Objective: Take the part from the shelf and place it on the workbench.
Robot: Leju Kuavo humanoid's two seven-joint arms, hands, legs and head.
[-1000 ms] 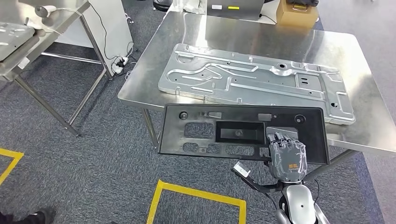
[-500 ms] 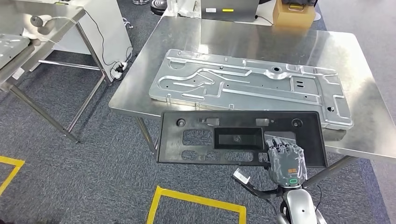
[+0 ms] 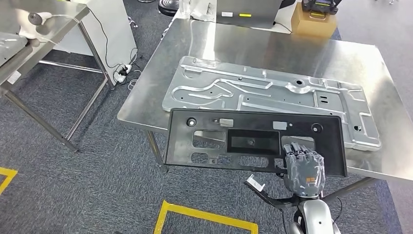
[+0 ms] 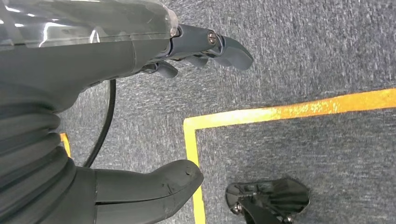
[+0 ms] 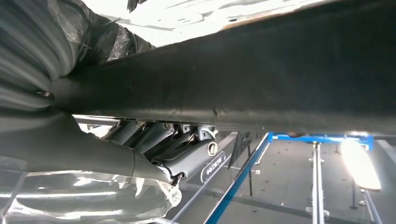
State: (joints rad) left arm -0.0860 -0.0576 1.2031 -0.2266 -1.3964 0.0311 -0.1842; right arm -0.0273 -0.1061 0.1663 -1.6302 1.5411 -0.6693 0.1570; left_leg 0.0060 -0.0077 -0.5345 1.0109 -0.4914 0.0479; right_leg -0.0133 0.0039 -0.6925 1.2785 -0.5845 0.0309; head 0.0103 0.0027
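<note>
Black panel [image 3: 253, 139] farther over workbench [image 3: 302, 53], right hand [image 3: 303, 168] gripping, contact perhaps.

No word or number can be read with certainty. In the right wrist view, beyond the right hand's fingers is a small oval plate [image 5: 214, 166] with pale lettering, too small and slanted to make out. In the head view an orange mark on the back of that hand and a yellow strip on the grey box [image 3: 242, 9] beyond the tabletop [image 3: 292, 48] are blurred.
</note>
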